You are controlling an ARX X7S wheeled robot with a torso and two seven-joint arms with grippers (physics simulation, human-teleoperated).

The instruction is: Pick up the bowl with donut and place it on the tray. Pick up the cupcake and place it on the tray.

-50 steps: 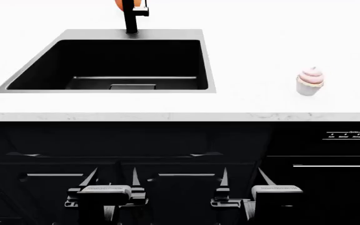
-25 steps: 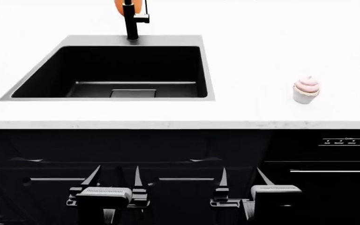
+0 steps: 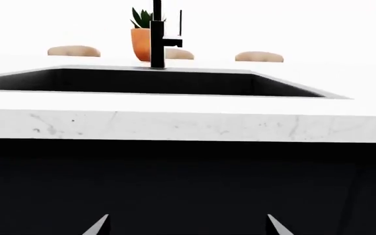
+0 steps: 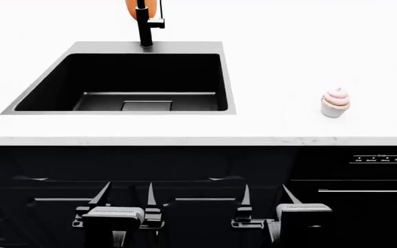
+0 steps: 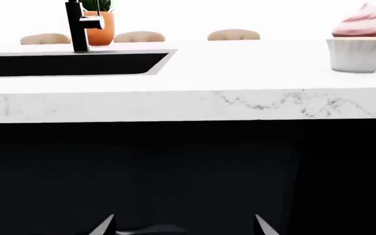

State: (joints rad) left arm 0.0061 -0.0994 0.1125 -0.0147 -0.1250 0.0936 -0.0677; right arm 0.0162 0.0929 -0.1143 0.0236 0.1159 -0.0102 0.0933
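Cupcake, pink-frosted in pale fluted liner, upright on white marble counter; both black grippers below, fingers apart, empty.

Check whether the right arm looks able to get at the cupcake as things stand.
Probably not yet: the right gripper hangs open below the countertop edge, facing the cabinet front. The cupcake stands unobstructed above, right of the sink.

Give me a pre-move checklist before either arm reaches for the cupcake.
1. Cupcake upright on the countertop: ok.
2. Right gripper open and empty: ok.
3. Left gripper open and empty: ok.
4. Both grippers raised to counter height: not ok, they hang below the edge, facing the cabinets.
5. Tray located: not ok, out of view.
6. Bowl with donut located: not ok, out of view.
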